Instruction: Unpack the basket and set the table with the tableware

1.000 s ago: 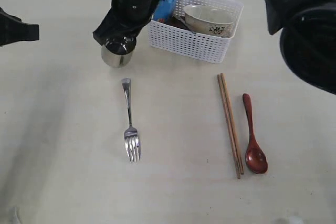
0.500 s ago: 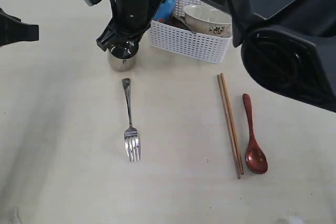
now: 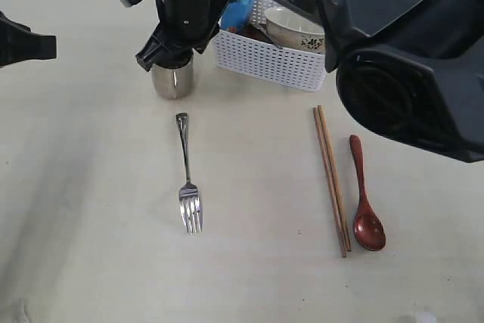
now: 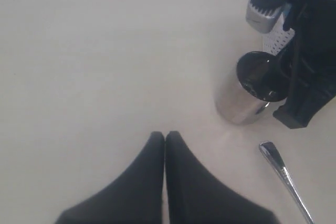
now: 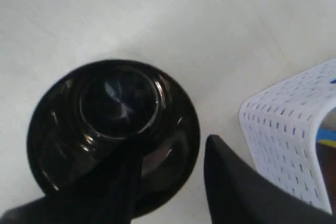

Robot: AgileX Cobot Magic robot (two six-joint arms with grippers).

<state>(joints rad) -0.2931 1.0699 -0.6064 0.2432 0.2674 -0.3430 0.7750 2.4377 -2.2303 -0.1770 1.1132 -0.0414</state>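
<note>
Since a second ago the steel mug [image 3: 172,81] has come down from a tilted carry and now stands upright on the tabletop [image 3: 91,187], just beside the left end of the basket [image 3: 265,58] and beyond the handle of the fork [image 3: 187,172].

The right fingers [image 5: 231,182] straddle the mug's rim, one inside the cup and one outside, on the basket side. They stand apart. They have let go of the wall. The left fingers [image 4: 152,171] are closed tip to tip, hold nothing, and hover over bare tabletop, well apart from the mug.

The bowl [image 3: 299,29] lies in the basket. Chopsticks [image 3: 330,179] and spoon [image 3: 363,194] are laid out on the right.

Hazards, in my judgement:
- A withdrawal that is not straight up could hook the inner finger on the rim and tip or drag the mug.
- The outer finger sits close to the basket wall, so opening wider or swinging sideways could push the basket.
- A toppled mug would likely roll onto the fork.
</note>
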